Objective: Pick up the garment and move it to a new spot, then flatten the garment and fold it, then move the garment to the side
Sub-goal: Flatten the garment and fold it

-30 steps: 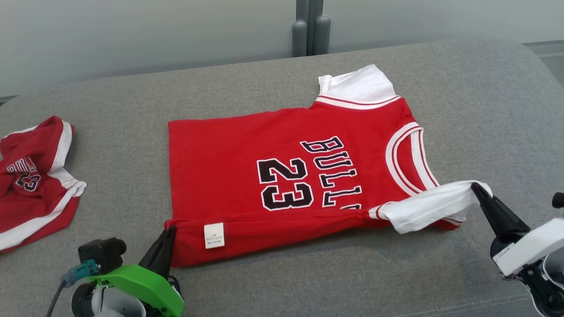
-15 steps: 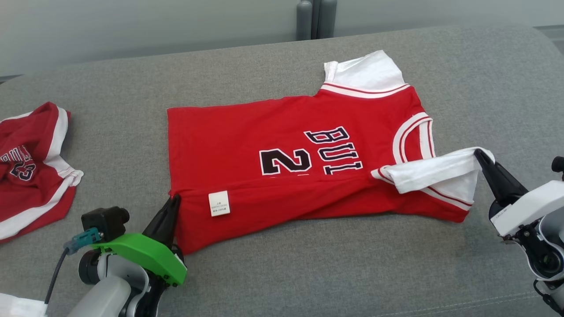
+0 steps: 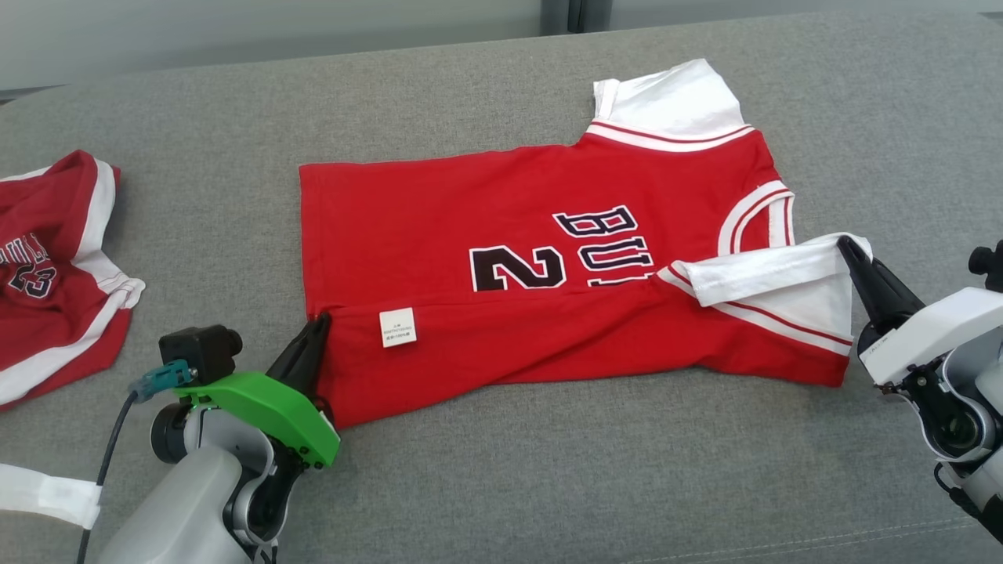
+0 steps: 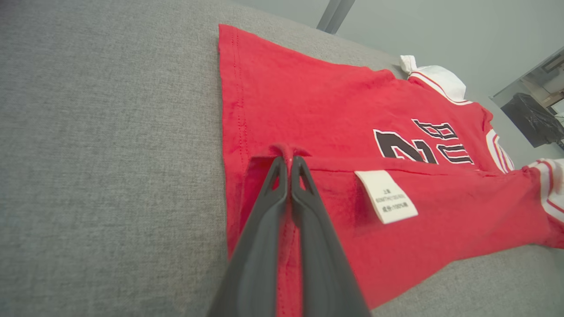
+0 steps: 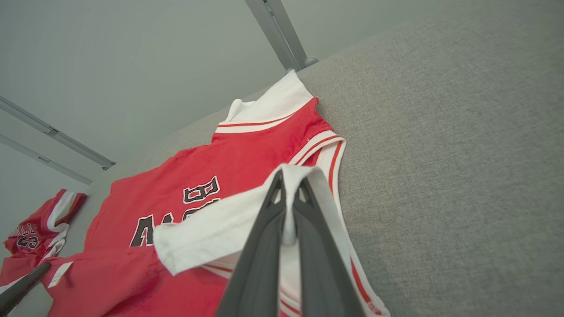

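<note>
The red jersey is matt knitted cloth — fine-grained — with a smooth white fabric care label. The grey upholstery under it is coarser woven cloth, matt. On the left gripper, the fingers are matt dark plastic and the green housing smooth plastic.

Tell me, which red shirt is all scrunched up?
The red garment at the far left; it lies bunched, while the middle jersey is spread out.

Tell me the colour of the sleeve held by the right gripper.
The sleeve is white, edged with red stripes; best in the right wrist view.
</note>
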### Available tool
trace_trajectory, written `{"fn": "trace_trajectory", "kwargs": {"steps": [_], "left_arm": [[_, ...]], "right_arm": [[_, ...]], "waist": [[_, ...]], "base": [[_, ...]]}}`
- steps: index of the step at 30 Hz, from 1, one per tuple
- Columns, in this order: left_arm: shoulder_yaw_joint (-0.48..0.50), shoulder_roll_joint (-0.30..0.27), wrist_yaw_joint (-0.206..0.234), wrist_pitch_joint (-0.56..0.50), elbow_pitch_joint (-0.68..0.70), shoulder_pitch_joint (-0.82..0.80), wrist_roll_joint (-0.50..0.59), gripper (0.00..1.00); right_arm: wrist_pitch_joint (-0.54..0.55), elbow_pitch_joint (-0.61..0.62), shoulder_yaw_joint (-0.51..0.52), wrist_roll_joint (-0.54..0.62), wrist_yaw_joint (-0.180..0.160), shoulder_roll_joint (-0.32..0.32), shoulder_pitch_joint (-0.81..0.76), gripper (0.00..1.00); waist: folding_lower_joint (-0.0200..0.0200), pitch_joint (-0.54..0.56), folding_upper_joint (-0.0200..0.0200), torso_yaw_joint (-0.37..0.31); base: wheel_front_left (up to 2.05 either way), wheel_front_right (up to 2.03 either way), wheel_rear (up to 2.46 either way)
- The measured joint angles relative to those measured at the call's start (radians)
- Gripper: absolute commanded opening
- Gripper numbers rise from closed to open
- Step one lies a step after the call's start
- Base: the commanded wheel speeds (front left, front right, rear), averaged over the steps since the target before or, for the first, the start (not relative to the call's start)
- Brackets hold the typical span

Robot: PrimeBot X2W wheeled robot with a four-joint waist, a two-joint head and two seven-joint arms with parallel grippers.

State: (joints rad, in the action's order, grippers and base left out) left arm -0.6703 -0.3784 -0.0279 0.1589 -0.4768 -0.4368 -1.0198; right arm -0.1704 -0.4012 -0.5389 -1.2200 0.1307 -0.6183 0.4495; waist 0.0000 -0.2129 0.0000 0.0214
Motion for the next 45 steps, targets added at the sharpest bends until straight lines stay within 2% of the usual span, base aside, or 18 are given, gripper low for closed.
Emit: {"fn": "trace_trajectory", "kwargs": {"steps": [7, 9, 10, 13, 14, 15, 16, 17, 18, 25, 39, 45], "left_arm": [[-0.009, 0.028, -0.027, 0.001, -0.085, -0.055, 0.002, 0.00], [-0.011, 0.040, -0.034, 0.001, -0.110, -0.071, 0.005, 0.00], [-0.013, 0.044, -0.035, 0.000, -0.120, -0.076, 0.006, 0.00], [-0.015, 0.049, -0.043, 0.002, -0.152, -0.090, 0.006, 0.00], [-0.015, 0.052, -0.046, 0.003, -0.161, -0.093, 0.006, 0.00], [-0.016, 0.055, -0.050, 0.006, -0.170, -0.097, 0.006, 0.12], [-0.016, 0.057, -0.052, 0.009, -0.178, -0.099, 0.006, 0.35], [-0.016, 0.060, -0.053, 0.012, -0.184, -0.102, 0.006, 0.77], [-0.014, 0.063, -0.056, 0.019, -0.191, -0.105, 0.006, 1.00], [-0.017, 0.078, -0.071, 0.030, -0.228, -0.110, 0.000, 1.00], [-0.017, 0.071, -0.079, 0.064, -0.238, -0.100, 0.000, 1.00], [-0.016, 0.044, -0.047, 0.071, -0.209, -0.061, 0.007, 1.00]], "right_arm": [[-0.022, -0.037, -0.056, -0.015, 0.000, 0.007, 0.051, 0.07], [-0.026, -0.047, -0.069, -0.020, 0.000, 0.009, 0.063, 0.14], [-0.030, -0.052, -0.077, -0.021, 0.000, 0.009, 0.070, 0.20], [-0.042, -0.065, -0.095, -0.030, 0.000, 0.012, 0.086, 0.49], [-0.045, -0.067, -0.099, -0.034, 0.000, 0.013, 0.093, 0.71], [-0.053, -0.069, -0.101, -0.038, 0.000, 0.015, 0.098, 1.00], [-0.060, -0.070, -0.103, -0.038, 0.000, 0.017, 0.104, 1.00], [-0.066, -0.070, -0.104, -0.039, 0.000, 0.018, 0.109, 1.00], [-0.074, -0.069, -0.103, -0.039, 0.000, 0.019, 0.111, 1.00], [-0.088, -0.085, -0.101, -0.038, 0.000, 0.033, 0.110, 1.00], [-0.091, -0.068, -0.080, 0.009, 0.000, 0.046, 0.061, 1.00], [-0.091, -0.066, -0.066, 0.032, 0.000, 0.039, 0.026, 1.00]], "waist": [[0.0000, -0.010, 0.0000, -0.004], [0.0000, -0.011, 0.0000, -0.005], [0.0000, -0.011, 0.0000, -0.006], [0.0000, -0.012, 0.0000, -0.009], [0.0000, -0.011, 0.0000, -0.009], [0.0000, -0.010, 0.0000, -0.010], [0.0000, -0.009, 0.0000, -0.010], [0.0000, -0.008, 0.0000, -0.010], [0.0000, -0.006, 0.0000, -0.010], [0.0000, 0.008, 0.0000, -0.006], [0.0000, 0.057, 0.0000, -0.011], [0.0000, 0.081, 0.0000, -0.017]], "base": [[0.00, 0.00, 0.00], [0.00, 0.00, 0.00], [0.00, 0.00, 0.00], [0.00, 0.00, 0.00], [0.00, 0.00, 0.00], [0.00, 0.00, 0.00], [0.00, 0.00, 0.00], [0.00, 0.00, 0.00], [0.00, 0.00, 0.00], [0.00, 0.00, 0.00], [0.00, 0.00, 0.00], [0.00, 0.00, 0.00]]}}
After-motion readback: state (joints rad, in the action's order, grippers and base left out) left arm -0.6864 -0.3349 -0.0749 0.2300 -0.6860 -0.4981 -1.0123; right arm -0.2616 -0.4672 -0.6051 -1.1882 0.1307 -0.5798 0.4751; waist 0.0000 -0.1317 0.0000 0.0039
